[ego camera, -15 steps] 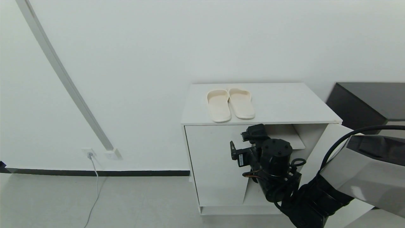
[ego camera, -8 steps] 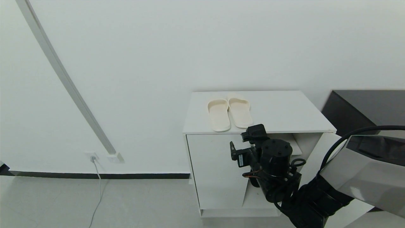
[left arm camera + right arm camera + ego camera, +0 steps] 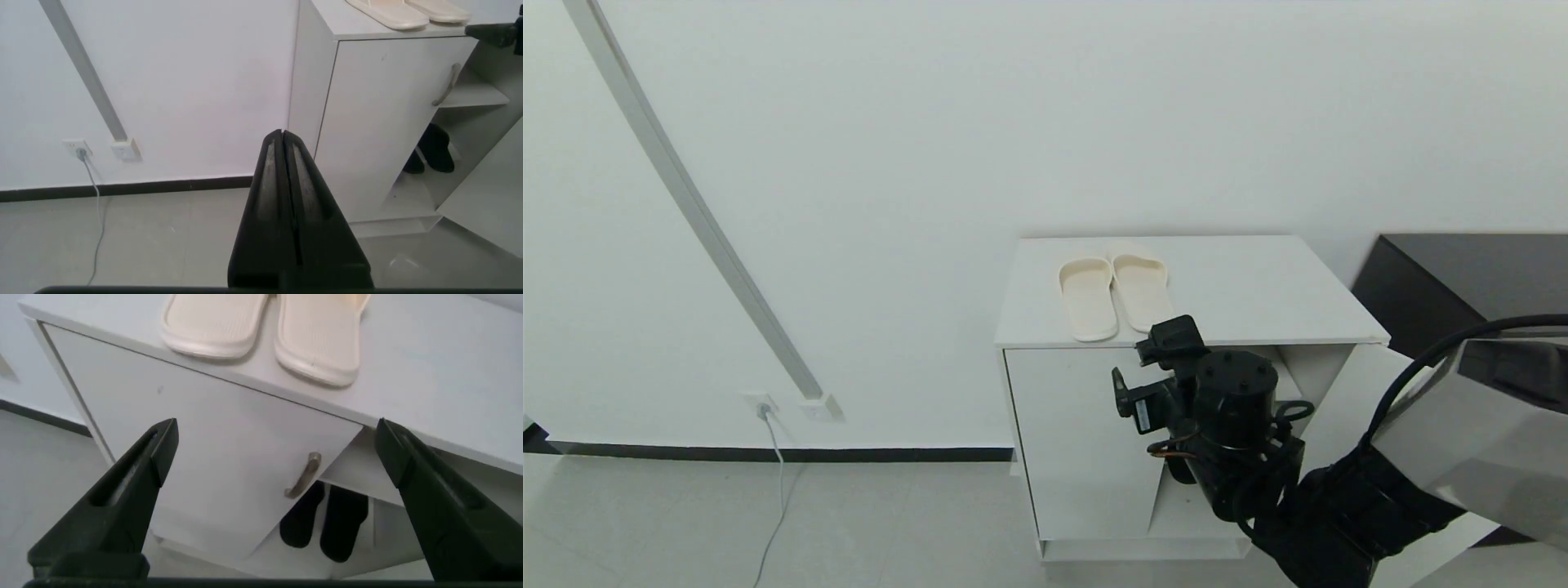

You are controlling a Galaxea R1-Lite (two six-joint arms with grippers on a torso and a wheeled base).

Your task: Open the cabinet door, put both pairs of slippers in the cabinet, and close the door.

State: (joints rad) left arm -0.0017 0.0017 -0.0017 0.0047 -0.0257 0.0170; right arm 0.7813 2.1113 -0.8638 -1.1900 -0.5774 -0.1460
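A cream pair of slippers (image 3: 1115, 294) lies on top of the white cabinet (image 3: 1258, 286), toward its left side. The left cabinet door (image 3: 1086, 433) is closed, and its handle (image 3: 301, 475) is visible. The right door (image 3: 1343, 408) is swung out to the right. A black pair of slippers (image 3: 327, 523) stands on the floor of the open compartment. My right gripper (image 3: 276, 433) hangs open in front of the cabinet's top edge, just below the cream pair (image 3: 270, 327) and holding nothing. My left gripper (image 3: 283, 143) is shut and empty, off to the cabinet's left above the floor.
A dark table (image 3: 1462, 278) stands to the right of the cabinet. On the left wall are a slanting grey conduit (image 3: 686, 196) and a socket (image 3: 760, 404) with a cable trailing to the floor. Bare floor lies left of the cabinet.
The head camera has shifted, so the cabinet sits lower in the picture than a second ago. My right gripper has risen slightly toward the cabinet's top edge.
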